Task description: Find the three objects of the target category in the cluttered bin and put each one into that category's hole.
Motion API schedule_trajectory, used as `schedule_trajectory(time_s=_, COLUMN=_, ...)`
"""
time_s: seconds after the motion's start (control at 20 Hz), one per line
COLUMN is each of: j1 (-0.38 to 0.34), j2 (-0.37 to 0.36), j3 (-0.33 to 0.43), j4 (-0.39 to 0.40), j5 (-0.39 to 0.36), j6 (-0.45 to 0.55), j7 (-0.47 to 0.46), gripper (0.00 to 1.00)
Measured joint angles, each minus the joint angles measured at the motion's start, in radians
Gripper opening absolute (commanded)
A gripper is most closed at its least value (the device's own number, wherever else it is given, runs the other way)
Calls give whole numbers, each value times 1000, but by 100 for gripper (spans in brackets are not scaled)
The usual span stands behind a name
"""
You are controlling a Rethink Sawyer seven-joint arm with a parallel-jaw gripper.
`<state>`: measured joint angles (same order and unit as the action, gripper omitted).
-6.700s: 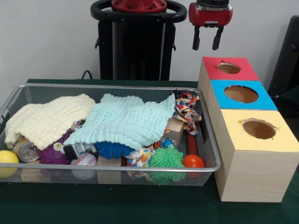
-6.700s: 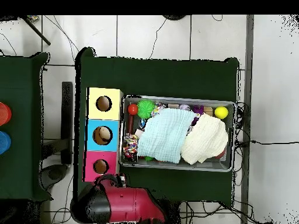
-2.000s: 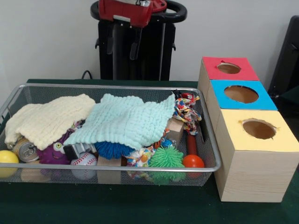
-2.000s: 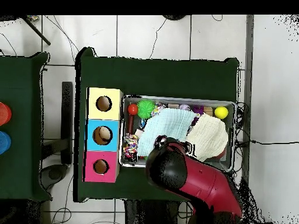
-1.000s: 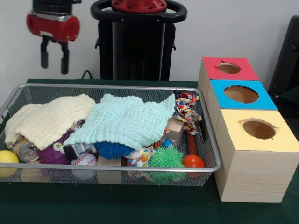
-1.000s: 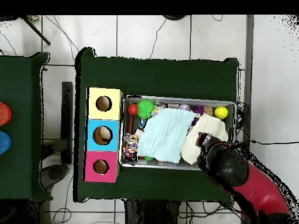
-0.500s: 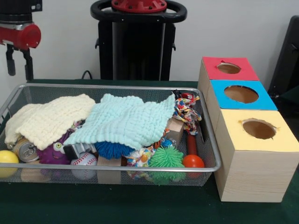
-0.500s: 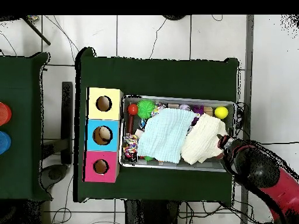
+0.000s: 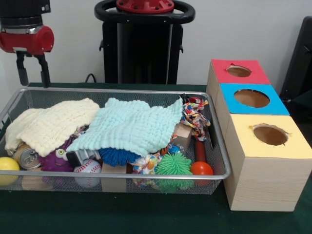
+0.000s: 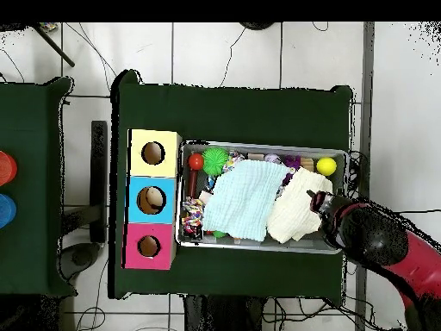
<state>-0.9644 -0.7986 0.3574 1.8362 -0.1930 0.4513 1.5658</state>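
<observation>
My gripper (image 9: 33,78) hangs open and empty above the far left corner of the wire bin (image 9: 122,90), over the pale yellow cloth (image 9: 51,124). A mint cloth (image 9: 131,126) covers the bin's middle. Along the front lie a yellow ball (image 9: 7,165), a can (image 9: 27,157), a purple toy (image 9: 56,158), a baseball (image 9: 87,168), a blue spiky ball (image 9: 117,156), a green spiky ball (image 9: 174,165) and a red ball (image 9: 201,168). In the overhead view the red arm (image 10: 370,234) covers the bin's right end (image 10: 343,172).
Three wooden boxes stand in a row right of the bin, each with a round hole: red top (image 9: 239,71), blue top (image 9: 252,98), yellow top (image 9: 269,135). A rope toy (image 9: 195,114) and a wooden block (image 9: 183,134) lie at the bin's right end.
The gripper swung from above the red box across the bin to its far left corner. In the last half second it shifted slightly right and lower. The bin's contents are unmoved.
</observation>
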Motion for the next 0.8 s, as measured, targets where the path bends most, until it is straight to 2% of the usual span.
schedule_trajectory(time_s=0.4, j1=-79, j2=34, j3=160, j4=-5, j5=-48, j6=66, j7=-14, gripper=100)
schedule_trajectory(time_s=0.55, j1=-119, j2=69, j3=233, j4=-13, j5=-79, j6=94, j7=-21, gripper=100)
schedule_trajectory(time_s=0.8, j1=-156, j2=125, j3=307, j4=-27, j5=-115, j6=137, j7=-53, gripper=100)
